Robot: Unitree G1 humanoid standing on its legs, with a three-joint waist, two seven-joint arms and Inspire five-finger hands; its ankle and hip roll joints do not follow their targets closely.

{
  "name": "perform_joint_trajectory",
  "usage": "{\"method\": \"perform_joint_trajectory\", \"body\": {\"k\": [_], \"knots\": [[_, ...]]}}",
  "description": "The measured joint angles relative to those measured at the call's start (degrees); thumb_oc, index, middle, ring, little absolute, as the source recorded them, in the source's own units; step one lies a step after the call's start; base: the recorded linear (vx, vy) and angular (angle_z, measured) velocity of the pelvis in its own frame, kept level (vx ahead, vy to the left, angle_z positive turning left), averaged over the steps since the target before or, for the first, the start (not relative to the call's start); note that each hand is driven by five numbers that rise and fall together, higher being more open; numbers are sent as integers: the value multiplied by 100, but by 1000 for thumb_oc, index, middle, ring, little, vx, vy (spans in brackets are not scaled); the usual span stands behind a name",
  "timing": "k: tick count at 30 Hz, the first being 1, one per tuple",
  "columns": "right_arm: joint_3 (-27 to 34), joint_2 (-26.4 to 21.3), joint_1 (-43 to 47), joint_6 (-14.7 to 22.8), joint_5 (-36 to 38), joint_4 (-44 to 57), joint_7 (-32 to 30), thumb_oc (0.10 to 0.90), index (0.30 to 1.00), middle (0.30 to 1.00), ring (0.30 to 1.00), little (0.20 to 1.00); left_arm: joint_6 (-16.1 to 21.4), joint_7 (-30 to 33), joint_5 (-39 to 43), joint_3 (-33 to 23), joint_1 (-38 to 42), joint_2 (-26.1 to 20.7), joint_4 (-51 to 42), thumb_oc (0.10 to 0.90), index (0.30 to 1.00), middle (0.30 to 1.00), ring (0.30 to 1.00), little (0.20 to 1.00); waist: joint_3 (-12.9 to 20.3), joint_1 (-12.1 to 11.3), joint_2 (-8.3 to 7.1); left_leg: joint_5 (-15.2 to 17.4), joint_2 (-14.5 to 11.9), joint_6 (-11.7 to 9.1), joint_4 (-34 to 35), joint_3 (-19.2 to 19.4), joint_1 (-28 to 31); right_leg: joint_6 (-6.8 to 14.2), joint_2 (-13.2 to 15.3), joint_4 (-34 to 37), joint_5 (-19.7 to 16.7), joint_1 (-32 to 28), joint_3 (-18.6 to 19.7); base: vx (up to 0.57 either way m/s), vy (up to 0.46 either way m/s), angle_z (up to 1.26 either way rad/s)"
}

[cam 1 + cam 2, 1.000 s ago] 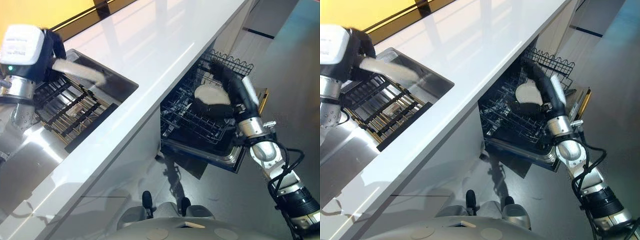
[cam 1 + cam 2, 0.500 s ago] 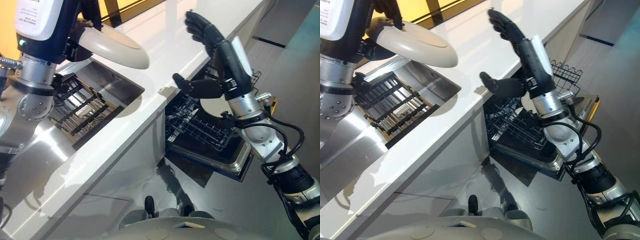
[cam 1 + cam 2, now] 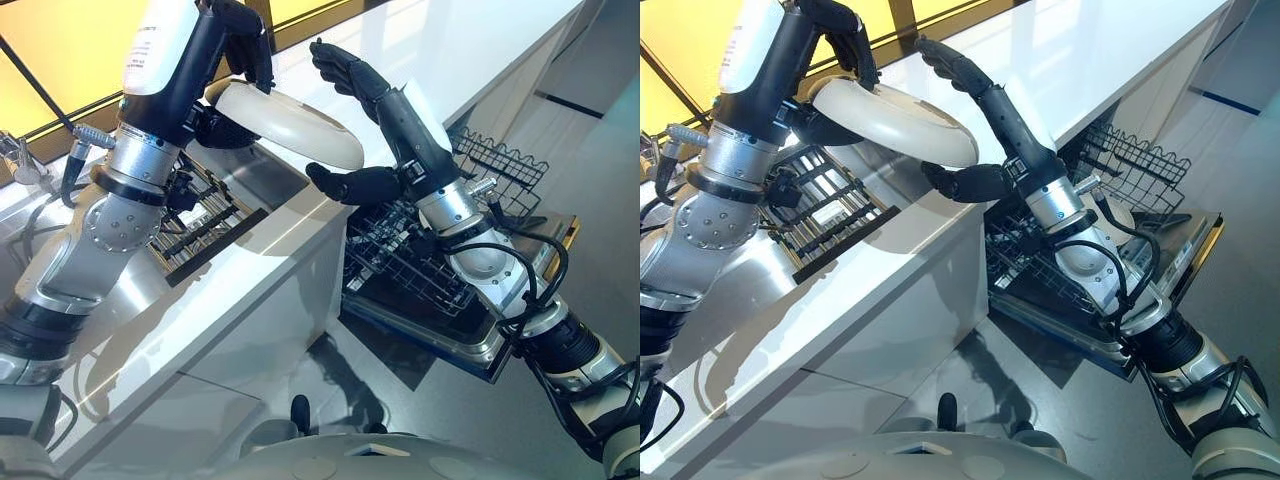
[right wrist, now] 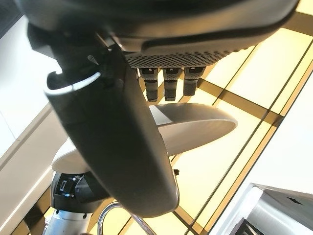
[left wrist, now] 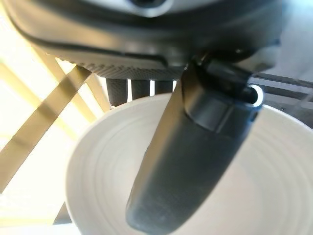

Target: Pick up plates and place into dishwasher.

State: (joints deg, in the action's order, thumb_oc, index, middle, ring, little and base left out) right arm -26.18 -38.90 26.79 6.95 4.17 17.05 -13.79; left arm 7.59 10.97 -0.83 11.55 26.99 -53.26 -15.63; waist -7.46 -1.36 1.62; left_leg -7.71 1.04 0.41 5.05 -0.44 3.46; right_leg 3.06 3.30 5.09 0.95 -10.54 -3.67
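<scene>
Two hands meet over the counter's front edge! The left hand [image 3: 240, 45] is clamped on the rim of a white plate [image 3: 290, 125], thumb pressed across its face in the left wrist view, holding it above the edge of the counter [image 3: 440, 40] beside the sink [image 3: 215, 215]. The right hand [image 3: 355, 125] is spread wide, fingers above and thumb below the plate's far rim, not closed on it. Below, the dishwasher rack [image 3: 420, 265] stands pulled out, its dark wires and the counter's front edge lying between plate and rack. Against half a second ago, the plate has travelled from over the sink toward the right hand, which has swung in to bracket it.
</scene>
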Motion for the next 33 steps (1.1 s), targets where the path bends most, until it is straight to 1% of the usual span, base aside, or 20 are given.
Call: {"method": "perform_joint_trajectory", "body": {"k": [1,2,4,6,11,19,20,21,22,25,28,33], "knots": [[-1,41,0,-36,-72,-1,-44,100,300,300,300,200,-2,-106,143,17,-1,115,-14,100,300,300,300,200,0,-17,0,-4,0,2,0,-1,-2,0,1,0,0,2,-2,-1,-6,7],[-2,166,0,-80,-143,-8,-103,100,300,300,300,200,-3,-195,244,36,0,260,-16,100,300,300,300,200,1,-19,-2,-6,0,4,0,-5,-4,0,2,0,0,-4,-4,2,-4,3],[-2,323,-2,-93,-197,-13,-209,100,300,300,300,200,-1,-301,369,57,-1,352,-56,100,300,300,300,200,1,-18,-3,-8,2,7,0,-6,-9,0,5,0,0,-2,-3,3,0,2],[-1,326,-3,-93,-286,-21,-361,100,300,300,300,200,-2,-326,407,54,0,333,-67,100,300,300,300,200,2,-13,-3,-10,3,9,0,-12,-9,0,7,0,0,-3,-3,0,0,0],[-9,314,-30,-73,-552,-25,-485,100,300,300,300,200,-1,-402,486,40,-2,330,-98,100,300,300,300,200,2,-10,-3,-17,2,3,1,-33,-12,1,-1,0,0,-8,-17,0,0,0],[67,313,-262,208,-713,-22,-597,100,300,300,300,200,27,-453,548,22,-69,331,-223,100,300,300,300,200,2,-12,-3,-24,10,7,1,-100,-44,0,2,2,2,-6,-53,11,3,3],[67,313,-283,241,-763,-21,-599,100,300,300,300,200,41,-457,551,-7,-127,334,-245,119,316,316,316,219,2,-10,-3,-27,10,7,1,-101,-45,0,1,3,1,-6,-57,0,0,0],[72,311,-315,280,-765,-21,-605,100,300,300,300,200,41,-457,569,-13,-161,337,-284,292,465,465,465,392,1,-11,-5,-30,9,5,1,-103,-48,0,-1,3,1,-3,-58,0,0,0],[99,314,-368,317,-766,-21,-620,100,300,300,300,200,42,-466,579,-14,-171,353,-295,800,900,900,900,900,1,-12,-4,-32,10,5,1,-107,-50,0,0,3,1,-5,-67,16,10,4],[199,314,-499,360,-768,-28,-703,100,300,300,300,200,50,-495,603,-31,-192,368,-333,800,900,900,900,900,1,-16,-4,-36,10,6,2,-108,-53,0,2,3,2,-12,-91,19,10,4],[414,311,-602,373,-836,-36,-861,100,300,300,300,200,139,-541,689,-116,-331,490,-398,800,900,900,900,900,1,-14,-4,-37,12,7,2,-115,-76,0,2,3,2,-9,-134,22,2,6],[763,221,-674,569,-908,-366,-1196,100,300,300,300,200,239,-689,724,-172,-732,593,-443,800,900,900,900,900,1,-21,-3,-39,13,8,2,-138,-75,0,0,4,2,-14,-141,0,0,0]]}}
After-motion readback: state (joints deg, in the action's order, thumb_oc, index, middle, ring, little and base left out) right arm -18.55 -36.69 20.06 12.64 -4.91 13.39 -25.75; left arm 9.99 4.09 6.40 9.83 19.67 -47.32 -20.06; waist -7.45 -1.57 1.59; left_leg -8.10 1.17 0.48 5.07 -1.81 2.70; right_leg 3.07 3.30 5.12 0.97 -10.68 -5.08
